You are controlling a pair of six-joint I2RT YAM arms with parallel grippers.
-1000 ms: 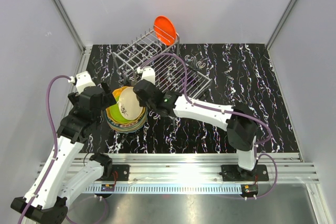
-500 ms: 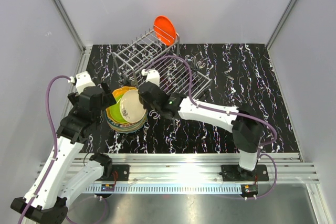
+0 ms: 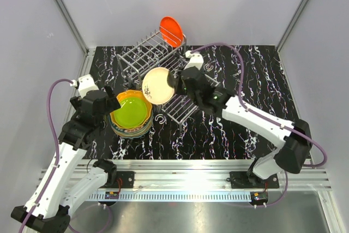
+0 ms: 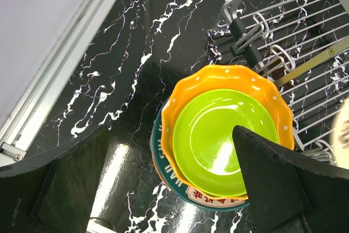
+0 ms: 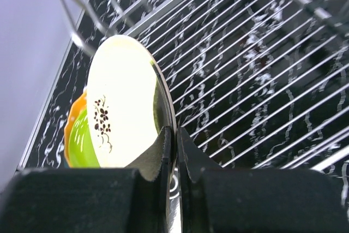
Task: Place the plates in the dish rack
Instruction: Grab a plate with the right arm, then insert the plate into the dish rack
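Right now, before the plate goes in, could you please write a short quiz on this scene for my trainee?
1. True or false: the right hand is shut on the cream floral plate.
2. Which plate tops the stack below the open left hand? A teal plate; B lime green plate; C white plate.
3. How many plates stand in the dish rack?

Key: 1 true, it pinches the rim. 2 B. 3 one, the red-orange plate at the far end.
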